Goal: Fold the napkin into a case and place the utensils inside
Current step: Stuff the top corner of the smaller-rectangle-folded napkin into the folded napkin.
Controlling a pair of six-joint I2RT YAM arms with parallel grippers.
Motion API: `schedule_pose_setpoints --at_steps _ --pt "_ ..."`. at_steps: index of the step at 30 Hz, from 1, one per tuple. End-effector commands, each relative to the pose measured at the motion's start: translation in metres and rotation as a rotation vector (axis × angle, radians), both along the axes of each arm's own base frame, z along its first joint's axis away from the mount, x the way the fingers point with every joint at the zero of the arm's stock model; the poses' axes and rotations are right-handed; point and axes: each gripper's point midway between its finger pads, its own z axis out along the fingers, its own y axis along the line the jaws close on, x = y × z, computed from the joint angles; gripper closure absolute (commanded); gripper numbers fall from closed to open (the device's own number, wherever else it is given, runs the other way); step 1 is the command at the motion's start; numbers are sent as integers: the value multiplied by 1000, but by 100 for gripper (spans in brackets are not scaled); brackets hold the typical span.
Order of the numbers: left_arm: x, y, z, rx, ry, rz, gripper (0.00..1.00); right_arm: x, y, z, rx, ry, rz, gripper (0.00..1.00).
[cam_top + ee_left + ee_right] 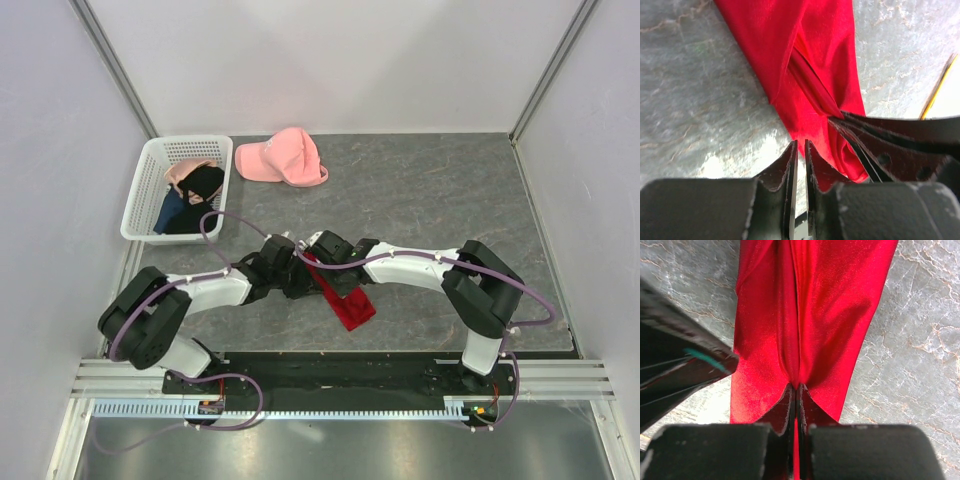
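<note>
The red napkin (pixel 350 305) lies on the grey table as a narrow, creased strip, slanting between the two grippers toward the near edge. My right gripper (pixel 318 252) (pixel 796 387) is shut on a raised fold near the strip's middle. My left gripper (pixel 298 274) (pixel 801 145) sits right beside it by the same middle stretch of the napkin (pixel 810 60). Its jaws stand a thin slit apart, bare table shows through the slit, and the cloth starts at the fingertips. The right gripper's dark fingers (pixel 890 145) cross the left wrist view. No utensils are in view.
A white basket (pixel 140 205) holding dark and blue garments (pixel 195 190) stands at the far left. A pink cap (pixel 285 158) lies beside it at the back. White walls close in the table on three sides.
</note>
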Motion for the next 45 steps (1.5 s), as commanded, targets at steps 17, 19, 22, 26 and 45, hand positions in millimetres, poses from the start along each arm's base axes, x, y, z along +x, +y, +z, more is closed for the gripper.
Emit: schedule_pose_setpoints --at_steps 17,19,22,26,45 --pt "-3 -18 -18 11 24 0 87 -12 34 33 169 80 -24 100" --pt "-3 -17 -14 14 14 2 87 -15 31 24 164 86 -25 100" --pt "-4 -13 -11 26 5 2 87 -21 30 15 170 105 -8 100" --pt "-4 -8 -3 38 -15 3 86 -19 26 6 153 95 0 100" --pt "64 13 52 4 -129 83 83 -23 30 37 316 141 -27 59"
